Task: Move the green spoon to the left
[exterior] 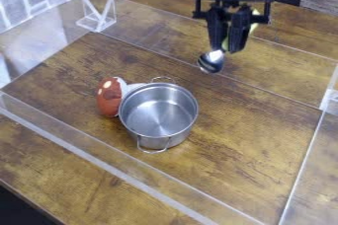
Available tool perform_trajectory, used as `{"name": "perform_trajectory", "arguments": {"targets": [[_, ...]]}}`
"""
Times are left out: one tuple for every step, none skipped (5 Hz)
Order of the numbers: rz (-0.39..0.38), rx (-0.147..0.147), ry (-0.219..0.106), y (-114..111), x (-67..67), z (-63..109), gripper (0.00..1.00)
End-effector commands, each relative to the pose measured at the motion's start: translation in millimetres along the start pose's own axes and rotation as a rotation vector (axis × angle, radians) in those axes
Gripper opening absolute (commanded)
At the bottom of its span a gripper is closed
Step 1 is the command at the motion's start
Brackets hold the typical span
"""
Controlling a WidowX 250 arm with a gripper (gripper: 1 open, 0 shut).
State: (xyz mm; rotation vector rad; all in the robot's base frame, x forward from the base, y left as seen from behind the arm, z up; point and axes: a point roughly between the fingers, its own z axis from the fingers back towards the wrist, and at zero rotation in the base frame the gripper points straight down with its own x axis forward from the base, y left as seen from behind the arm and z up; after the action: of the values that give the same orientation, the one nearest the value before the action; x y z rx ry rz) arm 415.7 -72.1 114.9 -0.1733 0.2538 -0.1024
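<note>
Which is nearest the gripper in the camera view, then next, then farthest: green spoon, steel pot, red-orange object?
1. Green spoon: held in the gripper, bowl hanging down.
2. Steel pot: below-left, mid-table.
3. Red-orange object: farther left, against the pot.

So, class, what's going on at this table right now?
A single robot arm has the green spoon clamped in its fingers, handle up and shiny bowl hanging down, lifted clear of the wooden table. It sits toward the back, right of centre. In front and to the left stands a steel pot, with a red-orange object right against its left side. Neither is being touched.
</note>
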Motion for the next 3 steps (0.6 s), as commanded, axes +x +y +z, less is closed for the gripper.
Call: {"name": "perform_trajectory", "arguments": {"targets": [[0.007, -0.001, -0.076, 8.0, -6.3, 36.4, 0.0], [0.026, -0.007, -0.08, 22.2, -6.4, 36.7, 0.0], [0.047, -0.01, -0.082, 36.5, -6.2, 36.4, 0.0]]}}
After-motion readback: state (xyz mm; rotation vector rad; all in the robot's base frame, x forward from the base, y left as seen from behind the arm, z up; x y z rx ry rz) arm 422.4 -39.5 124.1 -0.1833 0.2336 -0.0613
